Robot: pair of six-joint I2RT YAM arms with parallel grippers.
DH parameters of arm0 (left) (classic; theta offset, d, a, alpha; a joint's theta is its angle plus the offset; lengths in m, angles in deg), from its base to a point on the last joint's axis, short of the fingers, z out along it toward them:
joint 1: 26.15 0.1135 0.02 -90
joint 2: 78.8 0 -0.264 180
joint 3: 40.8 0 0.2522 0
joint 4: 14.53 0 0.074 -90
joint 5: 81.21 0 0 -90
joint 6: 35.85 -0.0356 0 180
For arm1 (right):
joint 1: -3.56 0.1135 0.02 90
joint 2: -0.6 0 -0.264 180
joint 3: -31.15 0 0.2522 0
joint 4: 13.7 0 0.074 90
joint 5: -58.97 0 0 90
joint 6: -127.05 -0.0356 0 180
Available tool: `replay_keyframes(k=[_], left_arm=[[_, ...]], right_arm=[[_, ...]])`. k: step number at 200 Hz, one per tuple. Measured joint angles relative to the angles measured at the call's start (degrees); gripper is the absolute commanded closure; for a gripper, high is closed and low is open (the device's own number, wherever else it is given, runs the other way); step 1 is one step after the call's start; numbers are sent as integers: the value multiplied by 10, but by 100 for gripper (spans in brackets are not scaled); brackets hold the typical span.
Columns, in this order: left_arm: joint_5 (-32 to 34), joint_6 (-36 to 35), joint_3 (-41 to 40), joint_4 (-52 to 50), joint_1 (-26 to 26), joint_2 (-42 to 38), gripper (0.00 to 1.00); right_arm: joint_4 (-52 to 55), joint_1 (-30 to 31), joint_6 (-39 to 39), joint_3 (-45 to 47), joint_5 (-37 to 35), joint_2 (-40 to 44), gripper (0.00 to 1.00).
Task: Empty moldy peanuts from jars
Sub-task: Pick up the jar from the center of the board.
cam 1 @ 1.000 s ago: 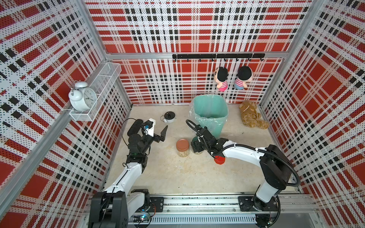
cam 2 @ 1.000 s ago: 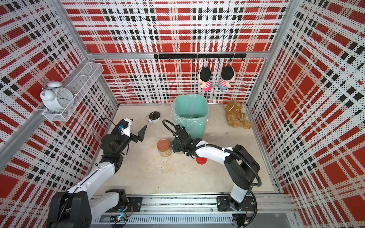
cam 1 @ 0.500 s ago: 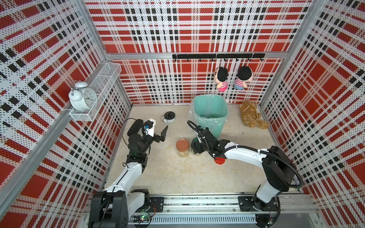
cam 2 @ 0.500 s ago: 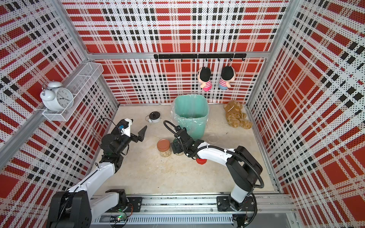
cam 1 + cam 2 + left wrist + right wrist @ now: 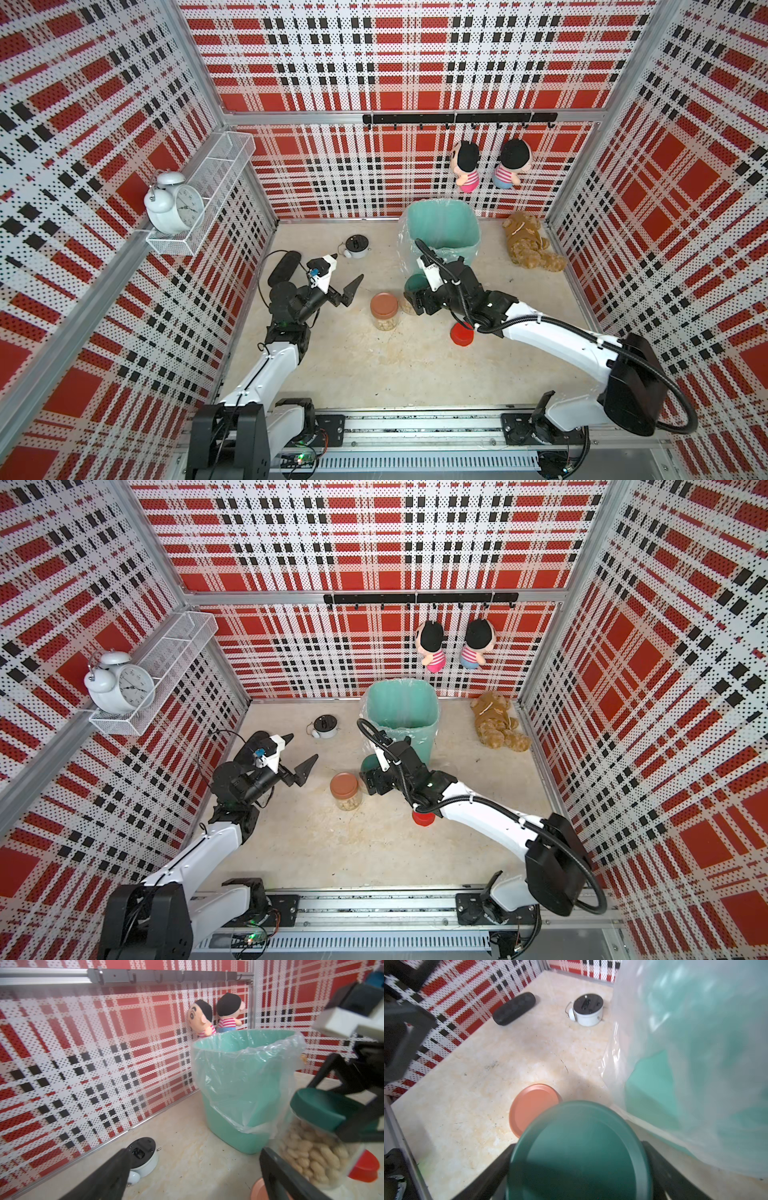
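Right jaws (image 5: 577,1146) are clamped on the green-lidded jar (image 5: 318,1109), one black finger (image 5: 492,1169) against each side of the lid, no gap I can spot in the right wrist view. The jar is tilted and packed with pale moldy peanuts (image 5: 311,1155). Its base is well clear of the counter (image 5: 374,365). It's right up against the front of the teal bin (image 5: 232,1138), with the clear plastic liner (image 5: 245,1076) hanging just beside it. Left jaws (image 5: 345,270) are spread wide with nothing between them, hovering over the counter and pointed toward the bin. Between the two arms, just beside the green one, the terracotta-lidded jar (image 5: 384,305) stands upright with its lid on and peanuts showing through the glass. Nothing is touching it. A red lid (image 5: 461,334) peeks out next to the right forearm, nearer the robot's base, and whatever's below it is hidden. Further out, a small white clock (image 5: 356,245) lies black back up, left of the bin, and a black oblong case (image 5: 513,1008) sits by the left wall. A brown plush bear (image 5: 530,245) is slumped in the far right corner, two dolls (image 5: 467,166) hang from the hook rail, and a white alarm clock (image 5: 176,203) sits on the wire shelf.
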Motion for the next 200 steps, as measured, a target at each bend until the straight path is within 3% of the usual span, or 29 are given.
replay_keyframes(k=[40,72,143,200], left_arm=[[-82,-16,16,-8,-17,-3,2],[-111,-42,41,-24,-65,-1,2],[-65,-98,121,-57,-174,84,2],[-51,-93,151,-61,-206,136,2]], right_arm=[[32,-33,37,-43,49,38,100],[52,-56,60,-82,97,40,100],[59,-65,105,-143,168,33,100],[32,-68,124,-126,193,30,100]])
